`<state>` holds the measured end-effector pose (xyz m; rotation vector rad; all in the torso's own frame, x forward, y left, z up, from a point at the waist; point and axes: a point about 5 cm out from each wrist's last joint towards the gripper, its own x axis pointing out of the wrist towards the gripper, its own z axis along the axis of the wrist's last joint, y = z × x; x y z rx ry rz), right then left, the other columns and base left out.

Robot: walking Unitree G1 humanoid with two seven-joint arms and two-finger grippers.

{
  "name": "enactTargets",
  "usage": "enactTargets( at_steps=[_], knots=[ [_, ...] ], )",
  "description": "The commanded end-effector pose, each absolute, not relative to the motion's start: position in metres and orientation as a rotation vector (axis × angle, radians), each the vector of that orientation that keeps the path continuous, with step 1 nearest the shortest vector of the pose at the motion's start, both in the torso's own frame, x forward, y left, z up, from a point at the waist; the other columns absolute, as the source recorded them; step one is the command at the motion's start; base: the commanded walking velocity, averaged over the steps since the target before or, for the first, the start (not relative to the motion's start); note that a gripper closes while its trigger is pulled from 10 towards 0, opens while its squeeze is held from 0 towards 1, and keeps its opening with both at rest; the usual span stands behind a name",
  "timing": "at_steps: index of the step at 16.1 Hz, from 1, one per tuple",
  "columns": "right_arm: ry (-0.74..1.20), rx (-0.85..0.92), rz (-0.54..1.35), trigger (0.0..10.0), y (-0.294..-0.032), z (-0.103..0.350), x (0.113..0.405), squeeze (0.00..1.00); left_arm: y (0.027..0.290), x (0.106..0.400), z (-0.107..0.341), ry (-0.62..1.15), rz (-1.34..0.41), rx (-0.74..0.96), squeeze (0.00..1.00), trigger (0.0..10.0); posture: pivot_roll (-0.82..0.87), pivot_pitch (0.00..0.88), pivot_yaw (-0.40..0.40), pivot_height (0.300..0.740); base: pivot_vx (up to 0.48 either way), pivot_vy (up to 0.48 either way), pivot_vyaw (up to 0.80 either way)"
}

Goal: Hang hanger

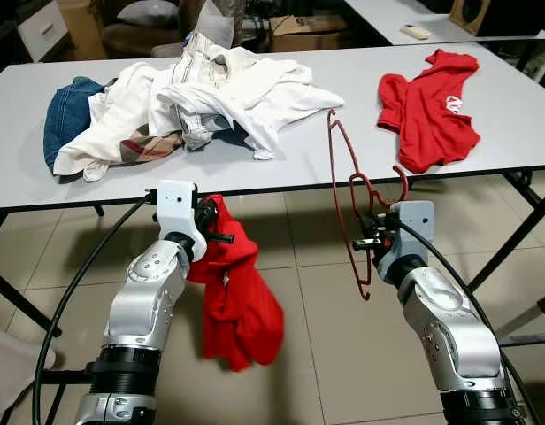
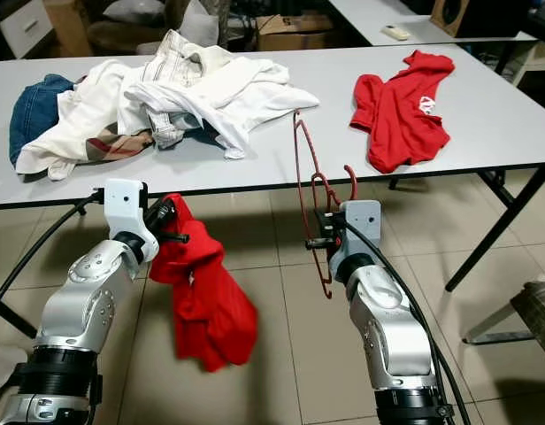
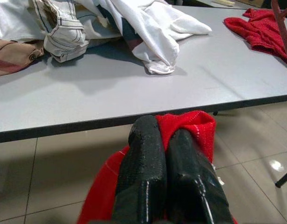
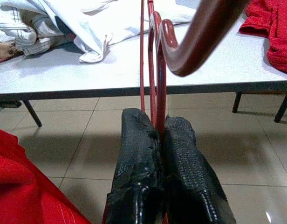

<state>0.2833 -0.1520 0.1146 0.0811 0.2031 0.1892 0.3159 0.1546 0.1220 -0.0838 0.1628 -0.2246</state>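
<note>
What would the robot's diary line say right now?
left gripper: shut on red garment | right gripper: shut on red hanger | both held before table edge | garment not yet on hanger

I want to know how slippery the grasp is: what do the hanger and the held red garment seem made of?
Hanger: probably glossy red plastic or coated wire, since its hook shines in the right wrist view. Red garment: soft knit fabric, matte, with ribbed weave at the left gripper.
</note>
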Motion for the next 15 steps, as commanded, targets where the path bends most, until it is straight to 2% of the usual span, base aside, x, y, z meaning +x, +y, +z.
enactTargets(
  at_steps=[1,15],
  knots=[
    [0.175,0.063,0.196,10.0,-0.1512,0.1224,0.2862,0.0,0.156,0.3203,0.1339,0.122,-0.222,-0.084,0.0,10.0,-0.14,0.0,0.023,0.74,0.431,0.0,0.0],
    [0.15,0.028,0.237,10.0,-0.1467,0.1316,0.2913,0.0,0.1586,0.3244,0.1426,0.094,-0.22,-0.099,0.0,10.0,-0.14,0.0,0.026,0.74,0.432,0.0,0.0]
  ],
)
